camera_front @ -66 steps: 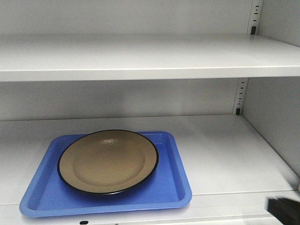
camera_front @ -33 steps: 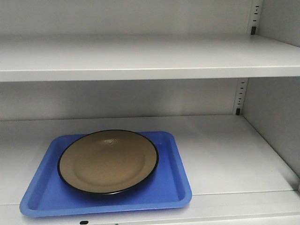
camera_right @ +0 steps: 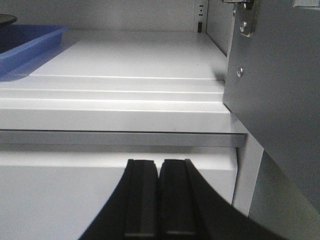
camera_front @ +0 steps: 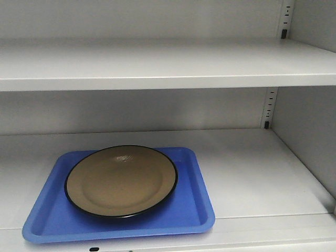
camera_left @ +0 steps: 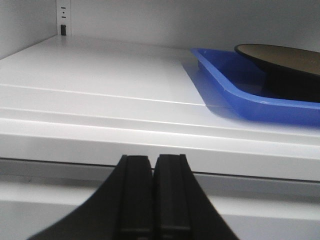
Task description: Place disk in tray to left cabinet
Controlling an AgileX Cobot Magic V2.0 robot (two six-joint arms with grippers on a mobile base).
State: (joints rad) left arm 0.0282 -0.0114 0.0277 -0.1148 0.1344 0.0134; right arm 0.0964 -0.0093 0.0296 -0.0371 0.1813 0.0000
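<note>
Disk (camera_front: 121,181) rests in tray (camera_front: 194,210), shelf (camera_front: 252,173) front-left corner.
Glossy, rigid, likely slippery (chip-prone); lift by tray's lip. Left gripper (camera_left: 152,200) and right gripper (camera_right: 159,200) both clenched, empty.

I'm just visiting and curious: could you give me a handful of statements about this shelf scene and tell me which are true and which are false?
1. The disk lies inside the tray. True.
2. The tray sits on the upper shelf of the cabinet. False: it rests on the lower shelf, toward its left side.
3. The left gripper is shut, holding nothing. True.
4. The right gripper grips the tray's edge. False: it is shut on nothing, in front of the shelf edge, apart from the tray.
5. The disk is white with a red rim. False: it is tan with a black rim.
</note>
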